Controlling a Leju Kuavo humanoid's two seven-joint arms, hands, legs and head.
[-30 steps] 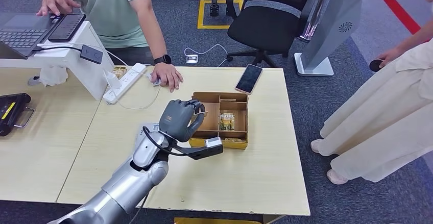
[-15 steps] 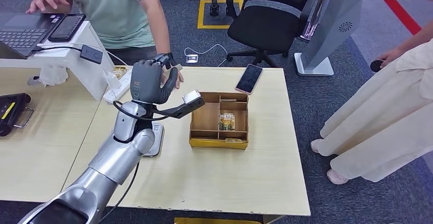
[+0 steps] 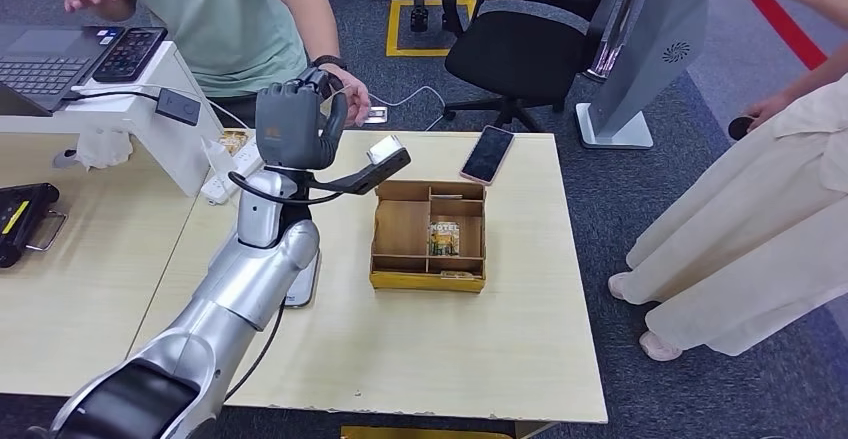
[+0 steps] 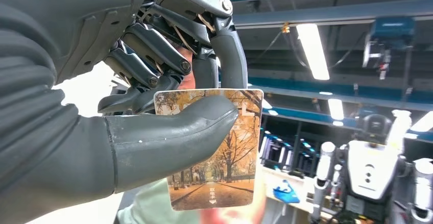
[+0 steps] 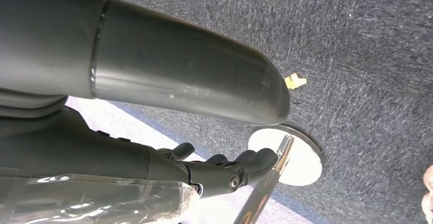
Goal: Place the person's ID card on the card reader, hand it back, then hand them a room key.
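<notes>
Thumb and fingers of your left robot hand (image 4: 153, 106) pinch the autumn-tree printed room key card (image 4: 224, 152), raised over the pale wooden counter (image 3: 480, 349) toward the person's hand (image 3: 350, 94).

**Around the desk**

A phone (image 3: 488, 154) lies at the far edge of the right table (image 3: 520, 349). A white power strip (image 3: 232, 171) sits at the far left of that table, with a thin white cable looping from it. To the left stands a white riser (image 3: 150, 99) carrying a laptop (image 3: 40, 59), a second phone (image 3: 130, 53) and a small black box (image 3: 179, 106). A black device (image 3: 22, 217) rests at the left edge of the left table. Beyond the tables, on the blue-grey carpet, stand a black office chair (image 3: 530, 29) and a grey stand (image 3: 650, 49) on a white base. A yellow square (image 3: 425, 27) marks the floor far back, and a red stripe (image 3: 785, 24) runs at far right.
</notes>
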